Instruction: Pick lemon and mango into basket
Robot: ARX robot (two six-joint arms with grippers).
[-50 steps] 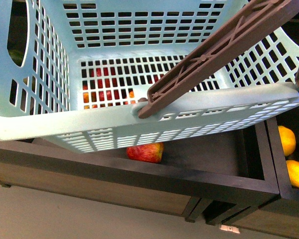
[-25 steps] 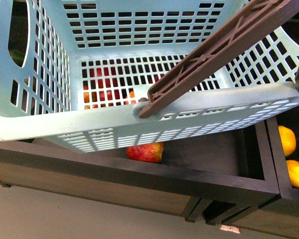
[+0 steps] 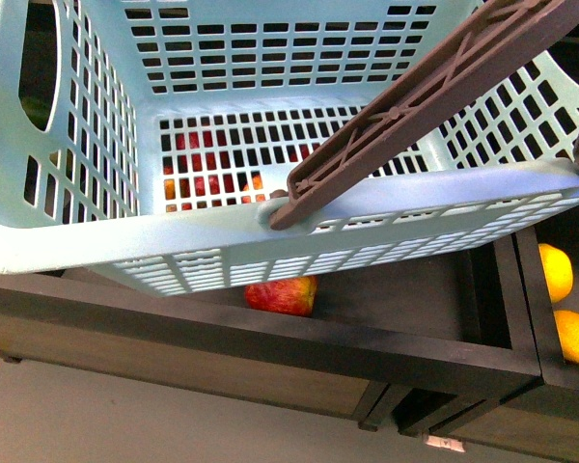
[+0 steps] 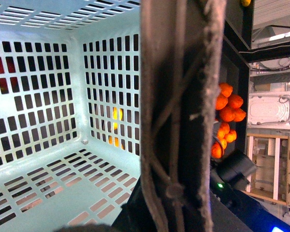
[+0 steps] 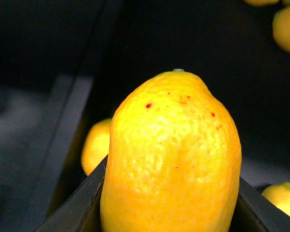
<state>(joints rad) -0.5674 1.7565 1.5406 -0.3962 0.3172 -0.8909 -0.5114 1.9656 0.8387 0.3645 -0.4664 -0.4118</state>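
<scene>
The light teal basket point(image 3: 96, 241) fills the front view, held tilted above a dark shelf; its inside is empty point(image 4: 43, 159). A grey-brown handle point(image 3: 415, 106) crosses it. My left gripper point(image 4: 176, 193) is shut on that handle point(image 4: 179, 96), which fills the middle of the left wrist view. My right gripper point(image 5: 169, 212) is shut on the lemon point(image 5: 171, 154), a yellow-orange oval with dimpled skin, held above a dark bin. Neither gripper shows in the front view. I cannot tell which fruit is the mango.
A red apple point(image 3: 283, 294) lies on the dark shelf point(image 3: 367, 347) under the basket. Yellow fruits point(image 3: 556, 270) sit in the bin at right, more around the lemon point(image 5: 96, 145). Orange tangerines point(image 4: 227, 108) are piled beyond the handle. Red fruit shows through the basket's slots point(image 3: 198, 145).
The basket has shifted slightly. A small yellow-orange shape at the front view's right edge is gone from view.
</scene>
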